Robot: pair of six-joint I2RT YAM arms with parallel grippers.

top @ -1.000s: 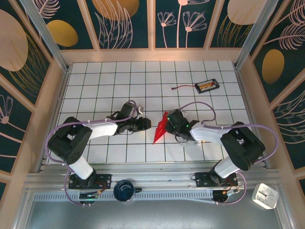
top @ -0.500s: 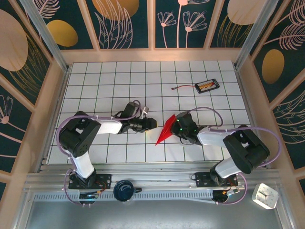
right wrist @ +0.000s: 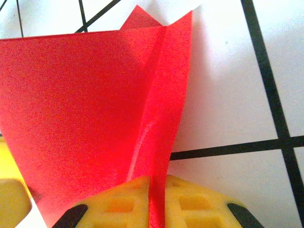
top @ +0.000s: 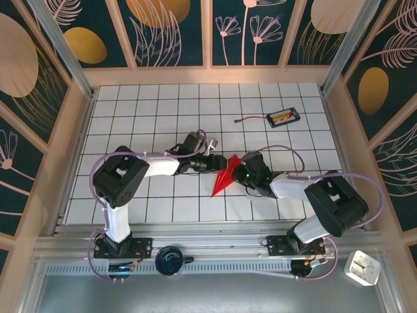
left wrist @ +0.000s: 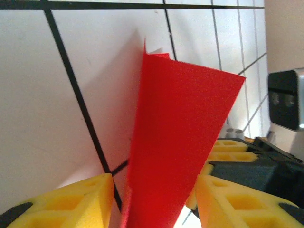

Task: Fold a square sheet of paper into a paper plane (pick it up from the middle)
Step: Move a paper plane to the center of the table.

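Right wrist view: the right jaws pinch the plane (right wrist: 85, 118) along its centre fold. The left jaws stand spread, its red wing between them. From above, it sits mid-counter (top: 150, 104), nose toward the near edge.

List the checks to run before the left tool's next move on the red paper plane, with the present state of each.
1. Right tool pinched shut on the paper plane at its fold: ok.
2. Left tool straddling the plane, jaws open: ok.
3. Both left pads clear of the paper: cannot tell; one shows a gap, the other looks close.
4. Plane's tip resting on the table: cannot tell.
5. Black tray well away from both arms: ok.
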